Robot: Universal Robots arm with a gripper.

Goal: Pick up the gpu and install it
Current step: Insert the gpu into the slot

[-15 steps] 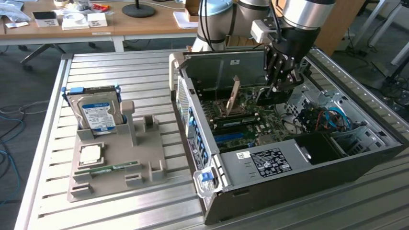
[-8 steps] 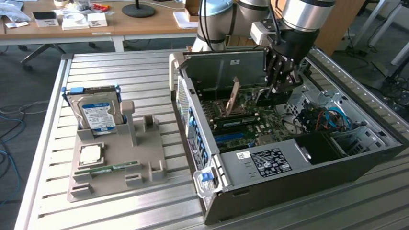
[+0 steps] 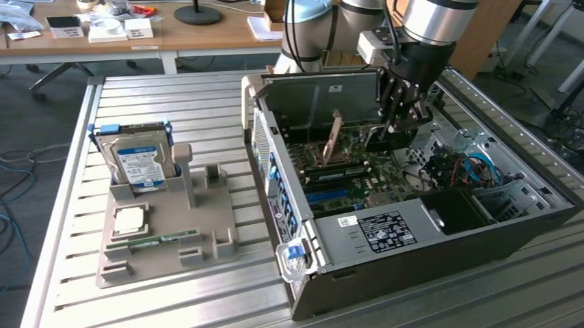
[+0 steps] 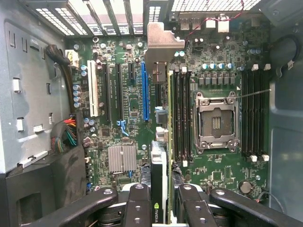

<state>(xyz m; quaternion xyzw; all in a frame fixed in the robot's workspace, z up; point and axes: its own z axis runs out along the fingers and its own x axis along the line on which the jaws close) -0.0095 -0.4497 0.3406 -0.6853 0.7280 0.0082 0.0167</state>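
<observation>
A robot arm's pincer (image 3: 401,130), right of centre in the exterior view, reaches down into an open computer case (image 3: 511,225) lying on a slatted metal worktop (image 3: 182,301); its fingers (image 4: 139,208) are clamped on the gpu (image 4: 160,189), seen edge-on at the lower centre of the wrist view, a thin card with a black cooler face, a green board edge and a silver metal bracket (image 4: 163,45) at its far end toward the upper centre; the card is carried upright above the motherboard (image 4: 128,123), its long edge running roughly in line with the expansion slots, and sits just beside the blue slot (image 4: 144,92); whether its lower edge already touches a slot cannot be told; in the exterior view the card (image 3: 388,141) shows as a dark shape under the pincer, inside the case near the back wall.

By the look of it, the pick-up is done and the card has been brought into the case; the seating itself appears unfinished, since the card is gripped and looks offset from the blue slot, not sunk into it.

At the left of the exterior view a grey holder tray (image 3: 164,239) carries a hard drive (image 3: 137,164) with a blue-white label, standing upright, and a narrow memory stick (image 3: 160,239) lying flat; both are well apart from the case.
</observation>
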